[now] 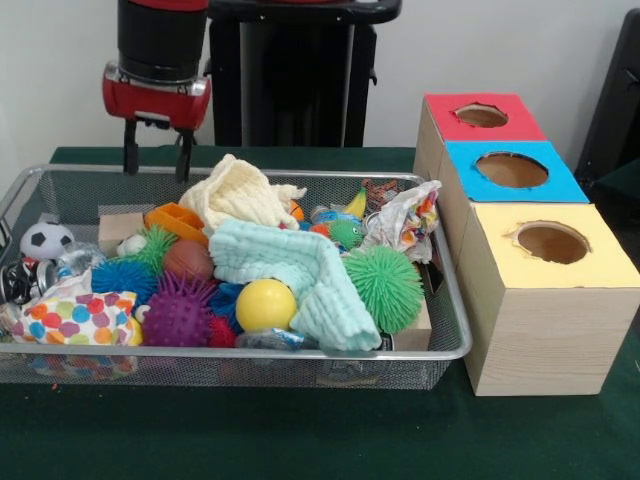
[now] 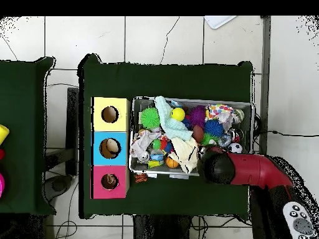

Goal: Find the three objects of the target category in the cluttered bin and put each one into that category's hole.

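Observation:
The cluttered bin [image 1: 230, 352] is a silver wire-mesh basket on the green table, and it also shows in the overhead view [image 2: 252, 134]. It holds a green spiky ball [image 1: 385, 288], a yellow ball [image 1: 265, 303], a purple spiky ball [image 1: 180, 312], a mint cloth [image 1: 300, 268], a cream cloth [image 1: 240, 192] and more. The red-ringed hole [image 1: 481, 115] tops the farthest wooden box and shows in the overhead view [image 2: 109, 182] too. My gripper [image 1: 157, 158] hangs open and empty just above the bin's far left corner, touching nothing.
A blue-ringed hole [image 1: 511, 169] and a yellow-ringed hole [image 1: 552, 242] top the two nearer boxes, right of the bin. A small soccer ball [image 1: 45, 240] and a polka-dot cloth [image 1: 80, 318] lie at the bin's left end. The red arm [image 2: 255, 171] reaches over the bin's corner.

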Controlling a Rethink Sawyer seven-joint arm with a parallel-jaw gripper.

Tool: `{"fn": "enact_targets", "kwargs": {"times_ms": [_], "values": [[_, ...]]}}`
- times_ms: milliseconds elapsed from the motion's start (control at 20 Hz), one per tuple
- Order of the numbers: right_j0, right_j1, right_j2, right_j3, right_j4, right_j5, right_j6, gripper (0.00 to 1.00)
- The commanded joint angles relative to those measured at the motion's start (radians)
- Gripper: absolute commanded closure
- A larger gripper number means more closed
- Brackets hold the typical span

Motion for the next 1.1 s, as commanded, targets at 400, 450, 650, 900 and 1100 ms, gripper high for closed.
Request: {"fn": "enact_targets", "kwargs": {"times_ms": [400,450,650,900,1100], "values": [[-0.013,-0.117,0.161,0.142,0.252,0.222,0.019,0.00],[-0.008,-0.118,0.161,0.156,0.265,0.206,0.035,0.00],[0.027,-0.121,0.141,0.201,0.301,0.146,0.098,0.00],[0.073,-0.102,0.118,0.261,0.339,0.078,0.153,0.00],[0.100,-0.067,0.113,0.301,0.355,-0.002,0.177,0.00]]}}
